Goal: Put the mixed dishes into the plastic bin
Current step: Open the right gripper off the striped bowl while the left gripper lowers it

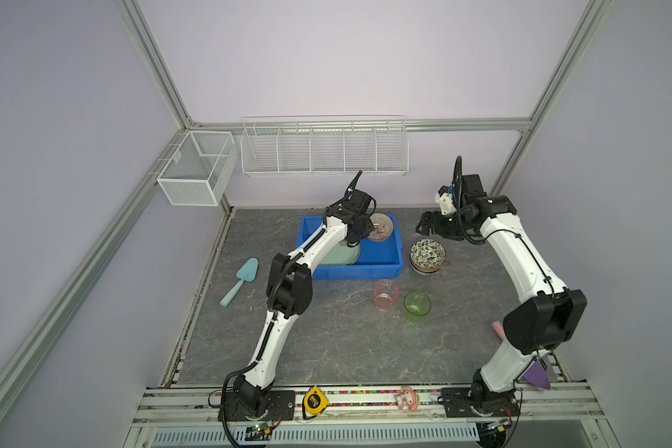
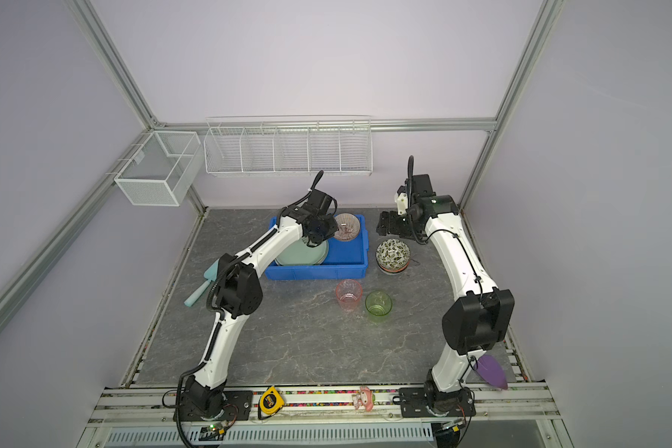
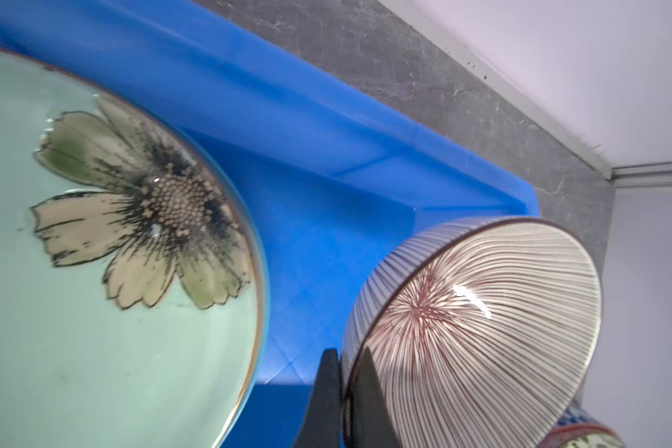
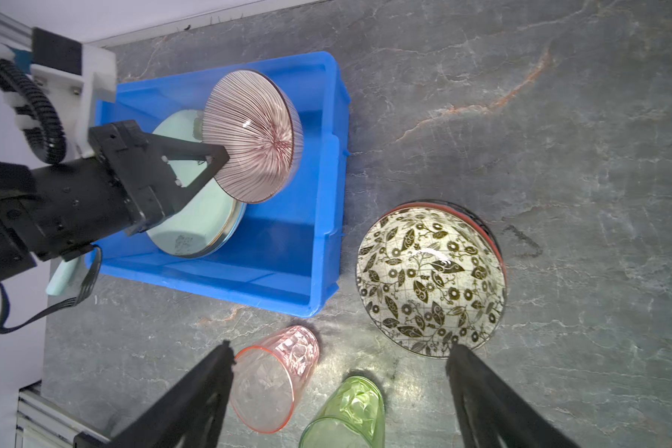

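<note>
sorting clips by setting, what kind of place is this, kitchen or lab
Probably a robot test cell: two robot arms on a rail, a bare metal frame, and dishes staged by a blue bin.

Bright blue bin (image 1: 357,271). Pale green plate (image 3: 94,310) with a cream, dark-centred flower. A striped bowl (image 3: 474,322): fine dark red lines radiating on white. A leafy bowl (image 4: 431,279): black leaves and blossoms on cream. Translucent pink cup (image 1: 386,294) and green cup (image 1: 417,306). Grey veined worktop (image 1: 326,341).
</note>
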### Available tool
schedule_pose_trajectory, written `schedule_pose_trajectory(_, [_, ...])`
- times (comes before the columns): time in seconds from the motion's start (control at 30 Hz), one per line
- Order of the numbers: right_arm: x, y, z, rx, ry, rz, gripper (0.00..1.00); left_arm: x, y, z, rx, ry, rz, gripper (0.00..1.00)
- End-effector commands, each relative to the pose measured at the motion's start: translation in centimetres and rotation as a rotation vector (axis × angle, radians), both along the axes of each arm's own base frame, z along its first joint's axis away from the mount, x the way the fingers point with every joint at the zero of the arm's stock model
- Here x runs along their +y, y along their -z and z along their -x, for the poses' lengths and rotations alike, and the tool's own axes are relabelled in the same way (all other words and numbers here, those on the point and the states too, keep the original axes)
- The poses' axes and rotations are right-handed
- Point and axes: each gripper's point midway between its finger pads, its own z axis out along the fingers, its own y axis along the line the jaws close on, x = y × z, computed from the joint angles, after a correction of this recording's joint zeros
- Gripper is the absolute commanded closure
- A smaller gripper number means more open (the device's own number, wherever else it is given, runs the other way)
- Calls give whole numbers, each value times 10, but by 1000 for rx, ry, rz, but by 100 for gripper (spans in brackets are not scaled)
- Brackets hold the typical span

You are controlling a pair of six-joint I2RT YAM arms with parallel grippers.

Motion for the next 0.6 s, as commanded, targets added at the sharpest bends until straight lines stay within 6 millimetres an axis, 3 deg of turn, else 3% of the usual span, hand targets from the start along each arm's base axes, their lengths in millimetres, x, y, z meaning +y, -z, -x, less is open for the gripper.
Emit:
schedule_pose_trajectory(0.0, [-9, 0, 4, -8, 14, -3, 12, -10, -11, -15, -30, -57, 75, 100])
schedule_pose_trajectory(0.57, [-20, 17, 8, 34, 43, -53, 12, -4, 15, -19, -6, -103, 35, 100])
